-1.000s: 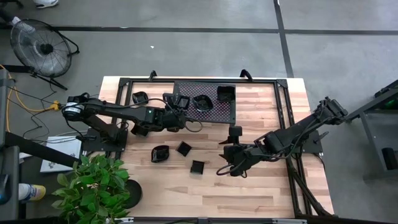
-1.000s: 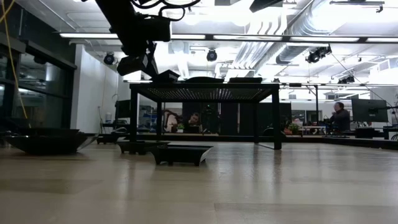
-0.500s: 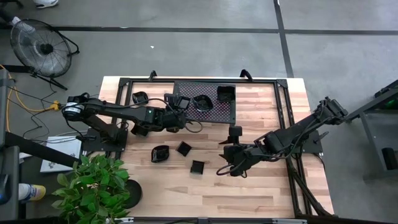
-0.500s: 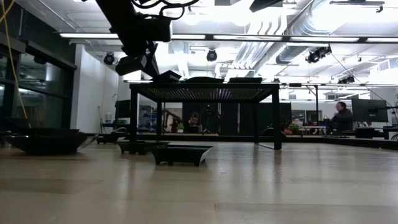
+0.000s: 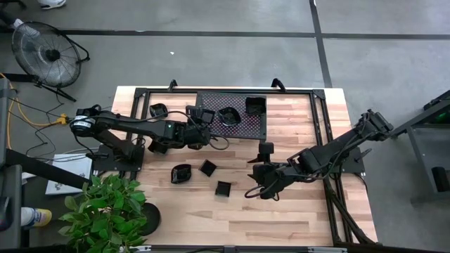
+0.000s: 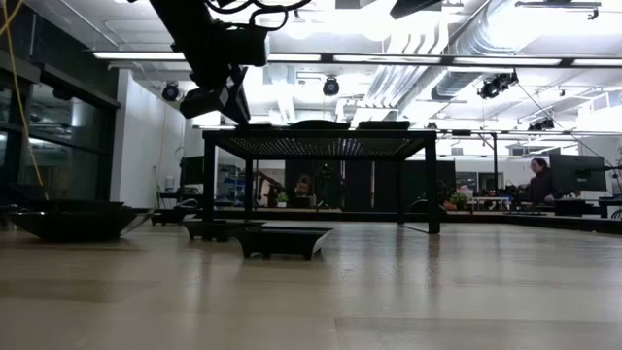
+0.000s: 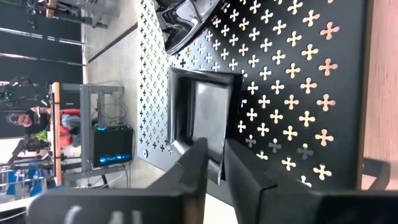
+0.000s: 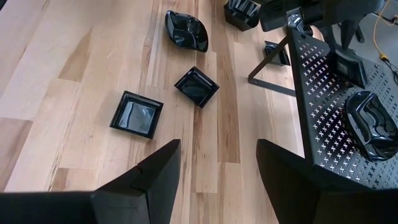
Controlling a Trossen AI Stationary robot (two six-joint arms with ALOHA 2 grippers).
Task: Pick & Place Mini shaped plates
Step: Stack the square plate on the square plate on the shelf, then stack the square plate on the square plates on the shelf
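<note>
**A:** High view first. Where are the arms?

**B:** The left end effector (image 5: pixel 200 121) is at the left edge of the rack (image 5: pixel 246 126), beside a square plate (image 5: pixel 206 114). A round plate (image 5: pixel 228 115) lies next to that on the rack, and a third plate (image 5: pixel 254 106) sits near the rack's far edge. The right end effector (image 5: pixel 254 191) hangs over the desk (image 5: pixel 295 218). Three loose plates lie on the wood to its left, and the nearest (image 5: pixel 223 188) is well apart from it.

**A:** And the low view?

**B:** The rack (image 6: pixel 321 144) stands on legs with plates showing along its top. The left end effector (image 6: pixel 219 97) is above its left corner. On the desk below lies a shallow plate (image 6: pixel 284 241).

**A:** Left wrist view: is it gripping?

**B:** The left end effector (image 7: pixel 216 163) is right at the near rim of the square plate (image 7: pixel 208 112), which lies flat on the rack (image 7: pixel 292 93). I cannot tell whether it pinches that rim. The round plate (image 7: pixel 183 22) lies beyond.

**A:** Right wrist view?

**B:** The right end effector (image 8: pixel 217 149) is spread wide and holds nothing. Ahead of it on the desk (image 8: pixel 56 74) lie two square dishes (image 8: pixel 137 114) and a rounded dish (image 8: pixel 186 30).
</note>
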